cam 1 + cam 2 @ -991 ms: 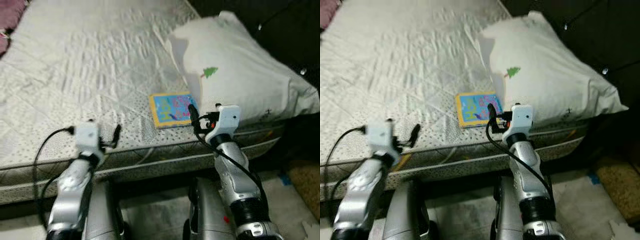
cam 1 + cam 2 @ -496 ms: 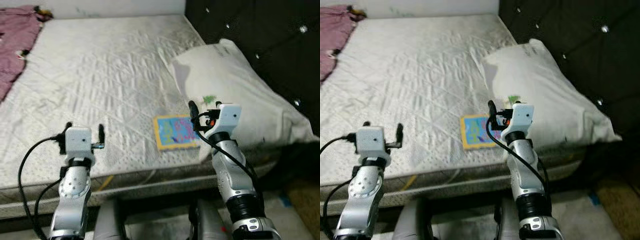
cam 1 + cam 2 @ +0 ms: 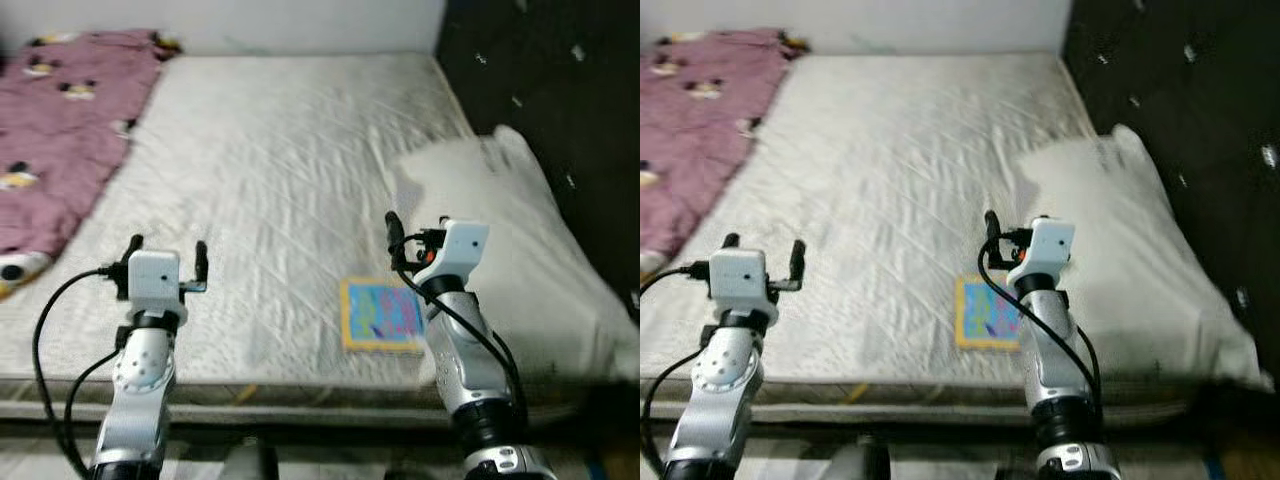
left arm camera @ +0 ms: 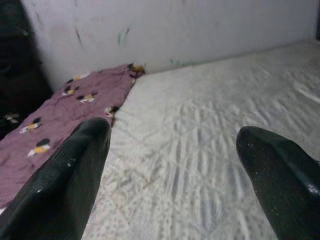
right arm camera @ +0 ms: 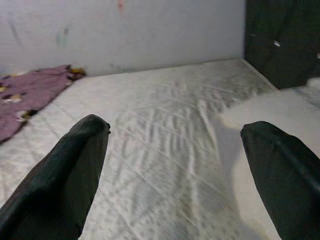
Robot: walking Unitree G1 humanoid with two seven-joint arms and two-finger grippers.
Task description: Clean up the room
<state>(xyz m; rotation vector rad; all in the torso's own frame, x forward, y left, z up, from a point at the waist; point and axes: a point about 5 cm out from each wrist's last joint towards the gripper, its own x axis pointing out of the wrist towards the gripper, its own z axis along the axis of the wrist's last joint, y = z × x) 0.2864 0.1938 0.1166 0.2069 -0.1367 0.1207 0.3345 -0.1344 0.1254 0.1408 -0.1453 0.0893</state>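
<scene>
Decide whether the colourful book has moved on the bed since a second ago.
No. The book still lies beside the pillow near the mattress front edge; only the view shifted.

The mattress (image 3: 290,170) is covered in pale quilted cloth, matt and slightly rumpled, with stitched diamond lines and a fine speckled weave toward its near edge. On its far left lies a purple blanket (image 3: 60,130) of soft matt fabric printed with small cartoon figures. The pillow (image 3: 530,260) on the right is white cloth, smooth but creased. The book (image 3: 380,315) near it has a glossy, brightly printed paper cover. Behind the pillow, the headboard (image 3: 560,90) looks like dark tufted upholstery with shiny studs. The wall (image 4: 175,30) is matt painted plaster, scuffed. The black fingers (image 4: 65,185) look like matt, slightly dusty plastic.
</scene>
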